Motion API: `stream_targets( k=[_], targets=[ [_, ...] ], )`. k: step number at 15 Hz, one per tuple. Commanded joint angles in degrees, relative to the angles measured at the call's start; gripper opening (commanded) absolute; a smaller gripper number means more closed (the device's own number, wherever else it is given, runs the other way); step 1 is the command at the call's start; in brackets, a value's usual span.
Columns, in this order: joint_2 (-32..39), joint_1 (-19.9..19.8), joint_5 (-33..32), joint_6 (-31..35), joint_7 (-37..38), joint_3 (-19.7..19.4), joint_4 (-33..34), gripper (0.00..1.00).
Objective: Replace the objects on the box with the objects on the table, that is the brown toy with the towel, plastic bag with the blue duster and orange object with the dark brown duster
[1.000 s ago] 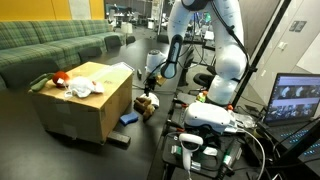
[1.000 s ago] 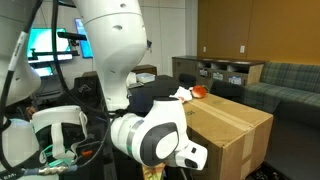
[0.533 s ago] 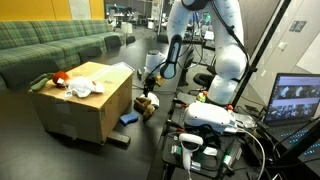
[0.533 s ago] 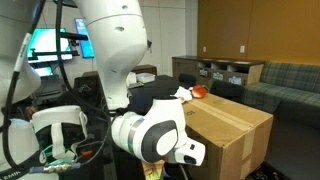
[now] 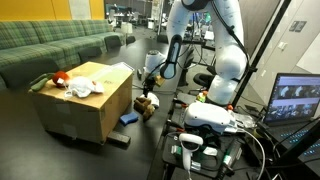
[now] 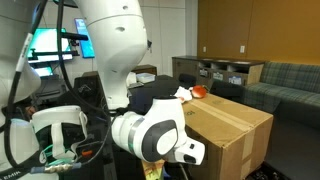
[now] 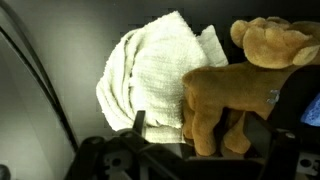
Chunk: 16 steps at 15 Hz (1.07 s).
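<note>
A: Right, wrist view, leftmost item first: the towel?

B: Entry one. Towel, white, ribbed weave, bunched in a heap on the table. Soft, light, no stiffness. I judge it will sag and trail if taken by an edge. Best hold: pinch down into the thick middle of the heap, so that several folds are caught at once.

A: And to its right?

B: Entry two. Brown toy, plush, set against the towel's right side and apparently touching it. It is off the box, down on the table. Light, squashy, not fragile.

A: The gripper?

B: Entry three. Jaws spread wide, nothing clamped. The toy's legs show between them, so a shift toward the cloth looks needed before closing.

A: Exterior view, same order?

B: On the box: orange object, then plastic bag, crinkly and probably slippery. On the table beside the box: dark brown duster, then blue duster. Both are flat blocks, the blue one likely soft, best gripped across the narrow sides. The toy sits just right of them, under the gripper.
</note>
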Motion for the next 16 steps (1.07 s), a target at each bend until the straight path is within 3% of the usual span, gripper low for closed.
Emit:
stream_targets(
  k=[1, 16],
  targets=[
    [0.0, -0.2, -1.4, 0.8, -0.7, -1.2, 0.1, 1.00],
    [4.5, -0.8, -5.3, 3.3, -2.2, -3.5, 2.0, 1.00]
  ],
)
